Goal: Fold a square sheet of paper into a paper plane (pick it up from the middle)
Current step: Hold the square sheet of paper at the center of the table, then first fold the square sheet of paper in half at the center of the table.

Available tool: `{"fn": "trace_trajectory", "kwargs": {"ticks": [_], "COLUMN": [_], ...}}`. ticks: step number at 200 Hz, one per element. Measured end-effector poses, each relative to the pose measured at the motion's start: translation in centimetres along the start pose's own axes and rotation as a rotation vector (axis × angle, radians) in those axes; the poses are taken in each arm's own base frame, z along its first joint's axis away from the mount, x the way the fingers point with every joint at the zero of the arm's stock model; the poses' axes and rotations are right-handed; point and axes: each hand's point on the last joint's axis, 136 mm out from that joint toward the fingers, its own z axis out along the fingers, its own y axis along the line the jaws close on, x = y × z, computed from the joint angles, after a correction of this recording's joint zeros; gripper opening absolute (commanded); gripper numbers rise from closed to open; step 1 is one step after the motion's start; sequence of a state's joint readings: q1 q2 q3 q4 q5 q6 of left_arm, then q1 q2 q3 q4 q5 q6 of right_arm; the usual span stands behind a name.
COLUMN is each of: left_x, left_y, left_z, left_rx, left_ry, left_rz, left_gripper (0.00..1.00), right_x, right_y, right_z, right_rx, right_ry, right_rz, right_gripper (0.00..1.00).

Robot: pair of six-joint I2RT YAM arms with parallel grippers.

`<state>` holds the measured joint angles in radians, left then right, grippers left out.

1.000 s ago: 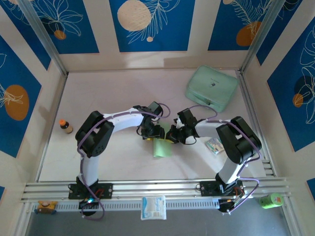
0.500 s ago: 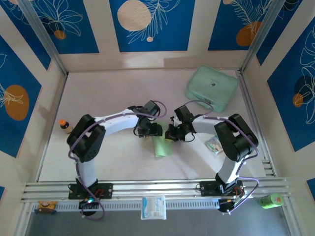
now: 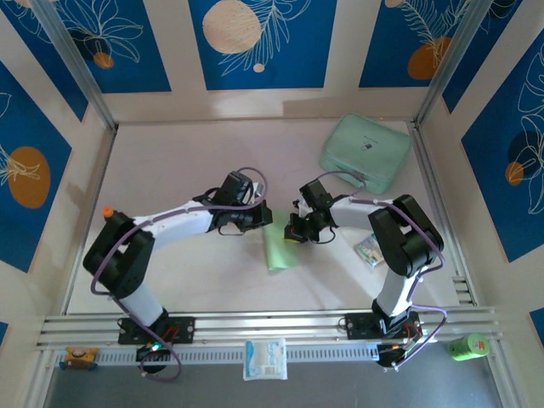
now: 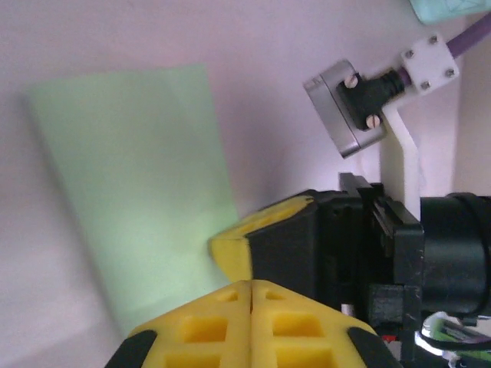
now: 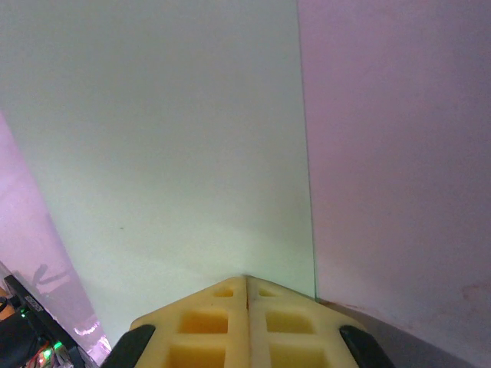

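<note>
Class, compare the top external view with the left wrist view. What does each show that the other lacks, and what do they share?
Top external adds the white-and-blue packet by the right arm and the orange-capped bottle at the table's left edge. Left wrist adds a close look at the left gripper, its yellow fingers shut together, and the right gripper, whose tip sits at the paper's edge. Both show the light-green paper lying on the table.
</note>
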<state>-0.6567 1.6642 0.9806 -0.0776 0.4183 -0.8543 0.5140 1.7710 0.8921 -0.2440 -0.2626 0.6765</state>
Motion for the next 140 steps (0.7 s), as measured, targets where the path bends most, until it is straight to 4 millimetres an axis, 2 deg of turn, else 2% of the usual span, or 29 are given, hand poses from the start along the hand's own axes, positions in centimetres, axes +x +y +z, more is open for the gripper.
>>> {"fn": "trace_trajectory", "kwargs": {"ticks": [18,52,95,140], "left_x": [0.3,1.4,1.8,2.5], "left_y": [-0.2,0.9,1.6,3.3], "left_z": [1.3,2.8,3.5,3.6], "left_rx": [0.059,0.085,0.087,0.063], "left_ry": [0.028,0.072,0.086,0.096], "left_rz": [-0.023,-0.070,-0.080,-0.104], "left_gripper": [0.00,0.00,0.00,0.00], "right_x": [0.0,0.0,0.0,0.0], "right_y": [0.0,0.0,0.0,0.0], "right_z": [0.0,0.0,0.0,0.0], "right_rx": [0.000,0.000,0.000,0.000], "right_ry": [0.000,-0.001,-0.001,-0.001], "right_rz": [0.000,0.000,0.001,0.001], "right_gripper": [0.00,0.00,0.00,0.00]}}
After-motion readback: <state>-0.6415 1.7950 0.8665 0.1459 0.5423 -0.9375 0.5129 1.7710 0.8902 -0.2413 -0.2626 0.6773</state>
